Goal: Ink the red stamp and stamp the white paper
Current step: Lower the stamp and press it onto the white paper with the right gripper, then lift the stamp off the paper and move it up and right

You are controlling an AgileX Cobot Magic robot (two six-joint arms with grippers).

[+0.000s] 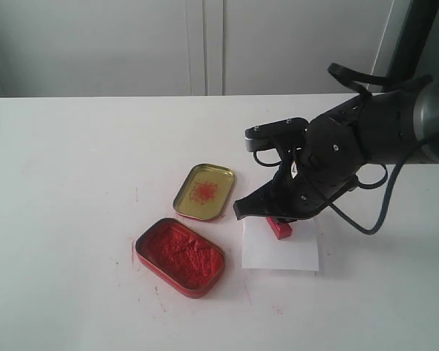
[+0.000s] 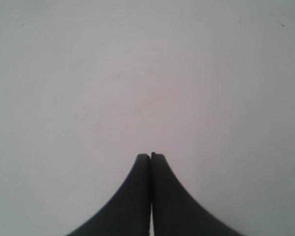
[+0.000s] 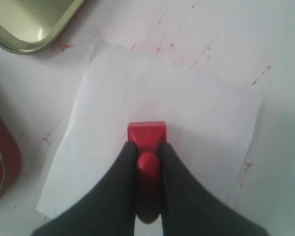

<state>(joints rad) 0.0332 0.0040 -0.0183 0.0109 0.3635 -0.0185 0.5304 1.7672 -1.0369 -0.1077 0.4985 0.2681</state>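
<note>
The red stamp [image 1: 279, 228] [image 3: 146, 133] stands with its square base on the white paper [image 1: 282, 251] [image 3: 152, 93], near the sheet's upper edge in the exterior view. My right gripper [image 1: 282, 217] [image 3: 148, 150] is shut on the stamp's narrow knob handle, its black fingers [image 3: 122, 172] on either side. The left gripper [image 2: 150, 156] is shut on nothing over bare white tabletop; it does not show in the exterior view.
A red oblong tin of lumpy red ink paste [image 1: 180, 256] [image 3: 2, 162] lies left of the paper. The gold-coloured tin lid [image 1: 204, 191] [image 3: 32, 22] with a red smear lies behind it. Red ink specks mark the table around the paper.
</note>
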